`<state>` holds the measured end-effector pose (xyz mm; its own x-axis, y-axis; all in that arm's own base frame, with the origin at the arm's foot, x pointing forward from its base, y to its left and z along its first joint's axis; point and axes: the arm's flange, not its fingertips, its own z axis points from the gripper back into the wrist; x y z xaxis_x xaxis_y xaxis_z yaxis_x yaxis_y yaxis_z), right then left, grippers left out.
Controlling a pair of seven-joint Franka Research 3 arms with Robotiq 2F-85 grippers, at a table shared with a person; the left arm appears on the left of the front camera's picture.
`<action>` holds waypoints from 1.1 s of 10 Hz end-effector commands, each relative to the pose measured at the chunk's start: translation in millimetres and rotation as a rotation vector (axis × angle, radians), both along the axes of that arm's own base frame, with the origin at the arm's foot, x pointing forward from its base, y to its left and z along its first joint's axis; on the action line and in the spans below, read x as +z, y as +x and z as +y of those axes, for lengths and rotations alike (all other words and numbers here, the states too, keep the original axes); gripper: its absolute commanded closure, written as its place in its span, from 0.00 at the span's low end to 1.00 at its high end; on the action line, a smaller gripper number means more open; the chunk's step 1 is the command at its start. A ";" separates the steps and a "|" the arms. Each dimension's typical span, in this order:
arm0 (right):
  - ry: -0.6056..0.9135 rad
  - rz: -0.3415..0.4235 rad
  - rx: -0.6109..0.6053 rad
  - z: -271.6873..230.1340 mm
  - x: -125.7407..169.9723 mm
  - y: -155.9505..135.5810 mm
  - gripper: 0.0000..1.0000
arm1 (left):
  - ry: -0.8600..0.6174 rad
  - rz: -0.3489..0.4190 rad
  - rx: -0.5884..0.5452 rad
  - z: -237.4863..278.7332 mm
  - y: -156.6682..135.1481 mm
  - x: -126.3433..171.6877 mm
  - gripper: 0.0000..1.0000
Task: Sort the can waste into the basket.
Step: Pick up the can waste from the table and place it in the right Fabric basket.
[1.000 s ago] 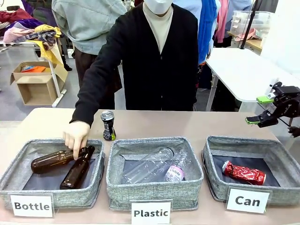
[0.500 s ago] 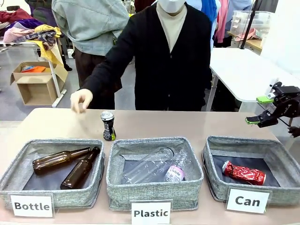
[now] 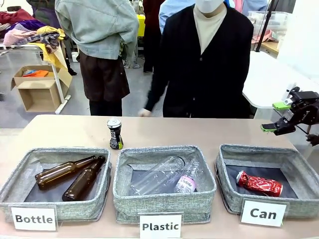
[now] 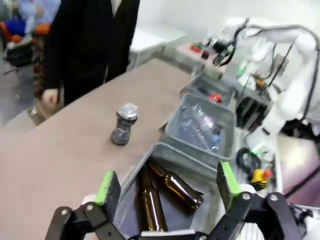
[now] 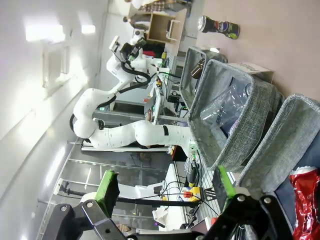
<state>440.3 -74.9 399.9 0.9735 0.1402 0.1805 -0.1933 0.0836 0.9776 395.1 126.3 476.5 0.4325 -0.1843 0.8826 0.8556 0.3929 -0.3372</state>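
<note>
On the table, black can stands upright; left claw, right claw gape wide.

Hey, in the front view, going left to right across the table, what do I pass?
Bottle basket with two brown bottles → upright black can → Plastic basket with clear bottles → Can basket holding the crushed red can.

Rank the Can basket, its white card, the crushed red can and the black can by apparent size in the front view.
1. Can basket
2. Crushed red can and white card, about alike
3. Black can, though farther from the camera
</note>
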 end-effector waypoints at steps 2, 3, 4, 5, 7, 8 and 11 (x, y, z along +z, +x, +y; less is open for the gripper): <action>-0.006 -0.015 0.004 0.2 2.3 -0.3 0.01 | 0.198 0.024 -0.004 -79.2 35.3 -30.3 0.00; -0.006 -0.015 0.004 0.2 2.3 -0.3 0.01 | 0.201 -0.013 -0.085 -102.2 44.8 -41.7 0.00; -0.006 -0.015 0.004 0.2 2.3 -0.3 0.01 | 0.236 -0.054 -0.093 -121.5 55.0 -56.3 0.00; -0.006 -0.015 0.004 0.2 2.3 -0.3 0.01 | 0.253 -0.095 -0.199 -136.3 69.1 -73.6 0.00; -0.006 -0.015 0.004 0.2 2.3 -0.3 0.01 | 0.216 -0.184 -0.346 -154.2 94.4 -101.9 0.00; -0.006 -0.015 0.004 0.2 2.3 -0.3 0.01 | 0.230 -0.191 -0.260 -164.6 112.4 -112.5 0.00; -0.006 -0.015 0.004 0.2 2.3 -0.3 0.01 | 0.273 -0.074 -0.184 -196.6 148.3 -115.6 0.00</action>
